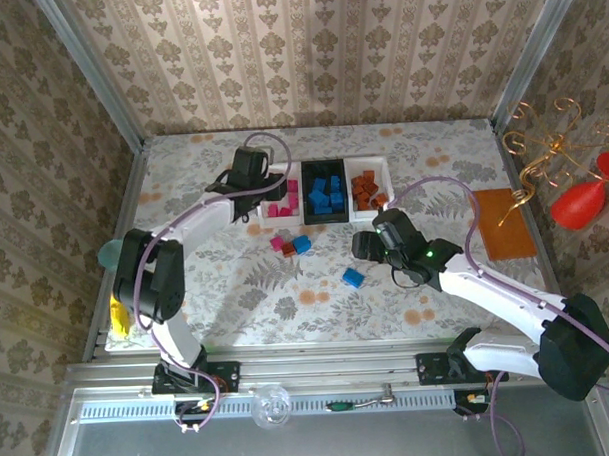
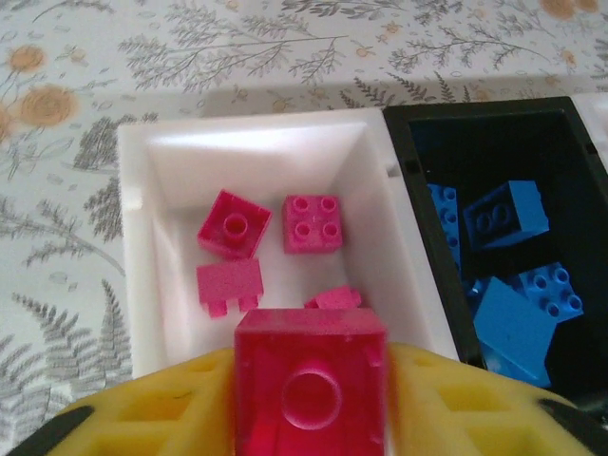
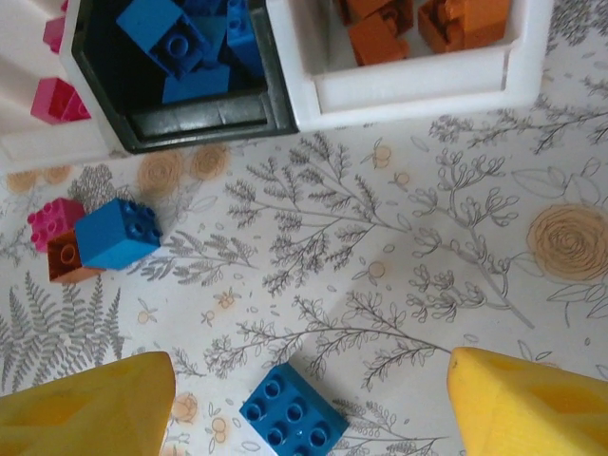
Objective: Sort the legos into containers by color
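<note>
Clamped in left claw (image 2: pixel 311 423), lower centre: magenta brick (image 2: pixel 311 366) over white tray (image 2: pixel 142 237). Released off-centre, might clip rim, tumble onto worktop (image 2: pixel 57 190). Right claw (image 3: pixel 309 399) gaping, empty.

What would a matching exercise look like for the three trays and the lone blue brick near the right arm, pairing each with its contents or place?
Column one:
1. left white tray
2. black tray
3. right white tray
4. lone blue brick

Column two:
a. orange-brown bricks inside
b. on the table, by the right fingers
c. pink bricks inside
d. blue bricks inside

Pairs: 1-c, 2-d, 3-a, 4-b.
</note>
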`<action>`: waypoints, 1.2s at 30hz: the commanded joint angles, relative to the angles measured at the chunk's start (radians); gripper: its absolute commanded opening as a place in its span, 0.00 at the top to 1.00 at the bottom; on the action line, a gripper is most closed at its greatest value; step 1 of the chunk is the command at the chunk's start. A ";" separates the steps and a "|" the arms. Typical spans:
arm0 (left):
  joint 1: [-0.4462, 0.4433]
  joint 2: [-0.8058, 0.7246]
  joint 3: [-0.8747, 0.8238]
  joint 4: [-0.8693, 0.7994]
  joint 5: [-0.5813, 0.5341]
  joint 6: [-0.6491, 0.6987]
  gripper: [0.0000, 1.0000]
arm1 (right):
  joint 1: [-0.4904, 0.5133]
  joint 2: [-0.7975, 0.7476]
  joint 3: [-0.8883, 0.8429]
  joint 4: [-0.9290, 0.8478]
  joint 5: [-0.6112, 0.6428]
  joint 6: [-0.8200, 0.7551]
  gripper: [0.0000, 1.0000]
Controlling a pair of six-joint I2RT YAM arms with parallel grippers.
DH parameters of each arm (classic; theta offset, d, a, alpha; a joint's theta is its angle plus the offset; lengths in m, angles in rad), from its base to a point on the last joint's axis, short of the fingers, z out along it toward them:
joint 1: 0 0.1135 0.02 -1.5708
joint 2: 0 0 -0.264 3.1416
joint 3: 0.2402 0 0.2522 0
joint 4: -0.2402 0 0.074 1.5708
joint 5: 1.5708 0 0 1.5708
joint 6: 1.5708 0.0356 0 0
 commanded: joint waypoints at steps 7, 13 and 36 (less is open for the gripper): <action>0.026 -0.071 0.036 -0.019 0.108 -0.039 0.23 | 0.040 0.056 -0.017 0.011 -0.070 -0.019 0.22; -0.039 -0.291 -0.154 0.083 0.157 -0.101 0.08 | 0.089 0.191 0.023 -0.005 -0.084 -0.075 0.21; -0.214 -1.005 -0.836 -0.019 -0.090 -0.242 0.00 | 0.172 0.443 0.145 0.014 -0.169 -0.206 0.59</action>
